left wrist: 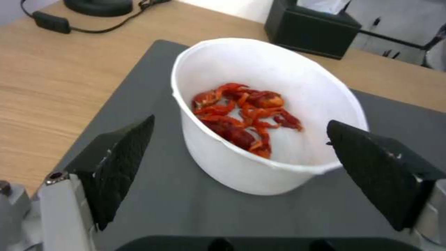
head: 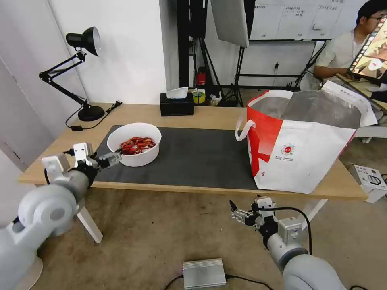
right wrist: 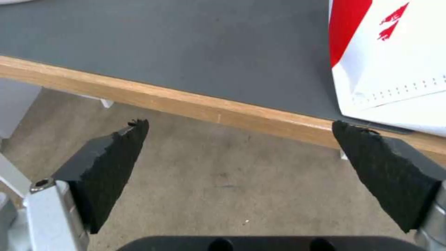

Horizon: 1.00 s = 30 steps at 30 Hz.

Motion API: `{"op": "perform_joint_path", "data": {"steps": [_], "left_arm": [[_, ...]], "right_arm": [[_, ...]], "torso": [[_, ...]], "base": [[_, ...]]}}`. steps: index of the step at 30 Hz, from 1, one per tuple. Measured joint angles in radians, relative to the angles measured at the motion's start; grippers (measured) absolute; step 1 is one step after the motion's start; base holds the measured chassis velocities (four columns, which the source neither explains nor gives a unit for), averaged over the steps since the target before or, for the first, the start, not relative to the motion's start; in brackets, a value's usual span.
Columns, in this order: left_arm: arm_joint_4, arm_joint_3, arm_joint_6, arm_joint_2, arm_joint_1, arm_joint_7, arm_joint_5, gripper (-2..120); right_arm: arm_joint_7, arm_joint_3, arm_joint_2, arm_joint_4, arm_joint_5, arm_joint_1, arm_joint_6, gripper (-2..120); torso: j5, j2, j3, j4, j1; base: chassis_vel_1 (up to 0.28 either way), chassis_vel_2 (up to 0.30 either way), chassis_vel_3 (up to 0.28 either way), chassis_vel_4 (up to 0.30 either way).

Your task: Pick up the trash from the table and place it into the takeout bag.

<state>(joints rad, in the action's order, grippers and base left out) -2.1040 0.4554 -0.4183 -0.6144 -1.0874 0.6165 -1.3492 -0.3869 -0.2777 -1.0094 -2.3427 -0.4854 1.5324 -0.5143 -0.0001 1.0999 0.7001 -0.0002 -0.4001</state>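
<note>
The trash in view is a white round bowl holding red crayfish shells, standing at the left end of the dark grey mat on the table. My left gripper hovers open just short of the bowl's near-left side, and the bowl sits ahead of the gap between its black pads. The takeout bag stands open at the table's right end, silver lining showing. My right gripper hangs open and empty below the table's front edge, left of the bag.
A black tissue box stands at the table's back edge. A black desk lamp and its cord occupy the back left corner. On the floor lie a silver box and a white box to the right.
</note>
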Motion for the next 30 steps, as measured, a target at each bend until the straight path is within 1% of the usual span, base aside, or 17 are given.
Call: {"op": "perform_joint_path", "data": {"steps": [5, 8, 9, 12, 13, 16, 17, 20, 21, 23, 24, 26, 27, 28, 30], "left_arm": [[0.028, -0.004, -0.019, 0.019, 0.028, 0.020, -0.028, 100], [0.064, -0.028, -0.033, 0.029, 0.068, 0.028, -0.048, 100], [0.064, -0.028, -0.033, 0.029, 0.068, 0.028, -0.048, 100], [0.100, -0.061, -0.039, 0.034, 0.118, 0.026, -0.073, 100], [0.100, -0.061, -0.039, 0.034, 0.118, 0.026, -0.073, 100], [0.139, -0.094, -0.047, 0.041, 0.165, -0.004, -0.084, 100], [0.139, -0.094, -0.047, 0.041, 0.165, -0.004, -0.084, 100], [0.186, -0.134, -0.056, 0.050, 0.217, -0.051, -0.087, 100], [0.186, -0.134, -0.056, 0.050, 0.217, -0.051, -0.087, 100], [0.219, -0.167, -0.059, 0.057, 0.255, -0.078, -0.087, 100], [0.219, -0.167, -0.059, 0.057, 0.255, -0.078, -0.087, 100], [0.256, -0.208, -0.064, 0.060, 0.302, -0.111, -0.084, 100], [0.268, -0.224, -0.066, 0.060, 0.321, -0.120, -0.083, 100], [0.268, -0.224, -0.066, 0.060, 0.321, -0.120, -0.083, 100], [0.297, -0.262, -0.072, 0.058, 0.356, -0.131, -0.073, 100]], "right_arm": [[0.000, 0.000, 0.000, 0.000, 0.000, 0.000, 0.000, 100], [0.000, 0.000, 0.000, 0.000, 0.000, 0.000, 0.000, 100], [0.000, 0.000, 0.000, 0.000, 0.000, 0.000, 0.000, 100], [0.000, 0.000, 0.000, 0.000, 0.000, 0.000, 0.000, 100], [0.000, 0.000, 0.000, 0.000, 0.000, 0.000, 0.000, 100], [0.000, 0.000, 0.000, 0.000, 0.000, 0.000, 0.000, 100], [0.000, 0.000, 0.000, 0.000, 0.000, 0.000, 0.000, 100], [0.000, 0.000, 0.000, 0.000, 0.000, 0.000, 0.000, 100], [0.000, 0.000, 0.000, 0.000, 0.000, 0.000, 0.000, 100], [0.000, 0.000, 0.000, 0.000, 0.000, 0.000, 0.000, 100], [0.000, 0.000, 0.000, 0.000, 0.000, 0.000, 0.000, 100], [0.000, 0.000, 0.000, 0.000, 0.000, 0.000, 0.000, 100], [0.000, 0.000, 0.000, 0.000, 0.000, 0.000, 0.000, 100], [0.000, 0.000, 0.000, 0.000, 0.000, 0.000, 0.000, 100], [0.000, 0.000, 0.000, 0.000, 0.000, 0.000, 0.000, 100]], "torso": [[0.0000, 0.000, 0.000, 0.0003, 0.000], [0.0000, 0.000, 0.000, 0.0003, 0.000], [0.0000, 0.000, 0.000, 0.0003, 0.000], [0.0001, 0.000, 0.000, 0.0002, 0.000], [0.0001, 0.000, 0.000, 0.0002, 0.000], [0.0000, 0.000, 0.000, 0.0002, 0.000], [0.0000, 0.000, 0.000, 0.0002, 0.000], [0.0000, 0.000, 0.000, 0.0002, 0.000], [0.0000, 0.000, 0.000, 0.0002, 0.000], [0.0000, 0.000, 0.000, 0.0002, 0.000], [0.0000, 0.000, 0.000, 0.0002, 0.000], [0.0000, 0.000, 0.000, 0.0002, 0.000], [0.0001, 0.000, 0.000, 0.0002, 0.000], [0.0001, 0.000, 0.000, 0.0002, 0.000], [0.0001, 0.000, 0.000, 0.0001, 0.000]], "base": [[0.000, 0.000, 0.000, 0.000], [0.000, 0.000, 0.000, 0.000], [0.000, 0.000, 0.000, 0.000], [0.000, 0.000, 0.000, 0.000], [0.000, 0.000, 0.000, 0.000], [0.000, 0.000, 0.000, 0.000], [0.000, 0.000, 0.000, 0.000], [0.000, 0.000, 0.000, 0.000], [0.000, 0.000, 0.000, 0.000], [0.000, 0.000, 0.000, 0.000], [0.000, 0.000, 0.000, 0.000], [0.000, 0.000, 0.000, 0.000], [0.000, 0.000, 0.000, 0.000], [0.000, 0.000, 0.000, 0.000], [0.000, 0.000, 0.000, 0.000]]}}
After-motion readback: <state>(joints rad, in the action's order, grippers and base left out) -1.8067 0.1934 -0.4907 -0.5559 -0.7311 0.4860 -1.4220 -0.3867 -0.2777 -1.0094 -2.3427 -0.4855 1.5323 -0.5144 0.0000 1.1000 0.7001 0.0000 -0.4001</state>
